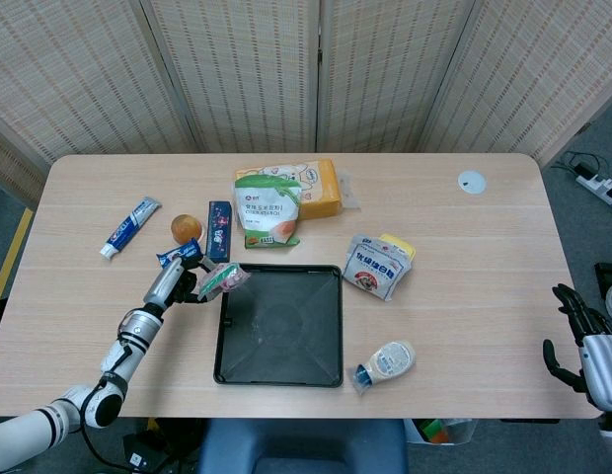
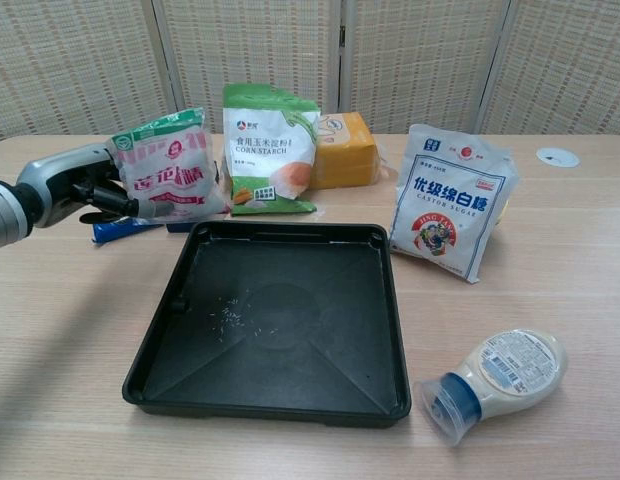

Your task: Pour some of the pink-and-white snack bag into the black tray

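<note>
My left hand [image 2: 75, 185] [image 1: 171, 282] grips the pink-and-white snack bag [image 2: 168, 173] [image 1: 221, 281], which stands upright just left of the black tray's far left corner. The black tray [image 2: 320, 370] [image 1: 326, 355] lies in the middle of the table with a small scatter of pale bits [image 2: 230, 317] on its floor near the left side. My right hand [image 1: 580, 346] hangs off the table's right edge with its fingers apart, holding nothing.
Behind the tray stand a green corn starch bag [image 2: 268, 147] and an orange pack [image 2: 342, 148]. A white sugar bag [image 2: 452, 200] leans at the tray's right; a mayonnaise bottle [image 2: 500, 372] lies at its front right. A toothpaste tube [image 1: 129, 226], an orange [image 1: 186, 228] and blue packets [image 1: 218, 230] lie to the left.
</note>
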